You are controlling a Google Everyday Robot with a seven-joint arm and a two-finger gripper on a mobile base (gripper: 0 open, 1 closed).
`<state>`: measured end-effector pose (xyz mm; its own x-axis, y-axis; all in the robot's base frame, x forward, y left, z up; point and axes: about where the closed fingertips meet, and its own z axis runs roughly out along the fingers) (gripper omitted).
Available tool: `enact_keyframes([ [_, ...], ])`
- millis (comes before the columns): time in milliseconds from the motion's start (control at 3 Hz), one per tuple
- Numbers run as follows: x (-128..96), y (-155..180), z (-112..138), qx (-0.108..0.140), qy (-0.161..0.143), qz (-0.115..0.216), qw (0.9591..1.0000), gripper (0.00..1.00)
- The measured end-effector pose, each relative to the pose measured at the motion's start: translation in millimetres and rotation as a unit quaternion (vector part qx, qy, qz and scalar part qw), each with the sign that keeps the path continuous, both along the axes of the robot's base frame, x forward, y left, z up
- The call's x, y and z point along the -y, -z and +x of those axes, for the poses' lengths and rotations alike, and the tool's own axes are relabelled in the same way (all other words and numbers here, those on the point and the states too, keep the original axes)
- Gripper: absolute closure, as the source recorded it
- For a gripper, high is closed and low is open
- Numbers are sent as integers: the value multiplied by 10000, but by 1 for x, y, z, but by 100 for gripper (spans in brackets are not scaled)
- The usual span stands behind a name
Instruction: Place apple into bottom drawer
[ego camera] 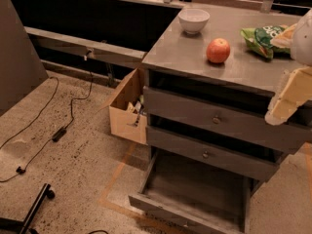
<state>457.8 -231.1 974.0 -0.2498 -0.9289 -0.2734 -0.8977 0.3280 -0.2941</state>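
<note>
The red-orange apple (218, 50) sits on top of the grey cabinet (185, 57), near the middle of its front half. The bottom drawer (195, 189) is pulled out and open below the two upper drawers, and its tray looks empty. My gripper (287, 101) hangs at the right edge of the view, in front of the cabinet's right front corner. It is to the right of the apple and higher than it, apart from it and holding nothing that I can see.
A white bowl (193, 20) stands behind the apple and a green snack bag (263, 39) lies to its right. An open cardboard box (127, 108) sits on the floor left of the cabinet. Cables (58, 130) run across the floor, and a black stand leg (34, 208) lies at bottom left.
</note>
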Motion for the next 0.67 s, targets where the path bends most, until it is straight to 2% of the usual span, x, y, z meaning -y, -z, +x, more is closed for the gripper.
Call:
enact_keyframes([
  [333,37,7,60,657,398,762,9941,0],
  [667,60,11,138,1273,726,1415,9790,0],
])
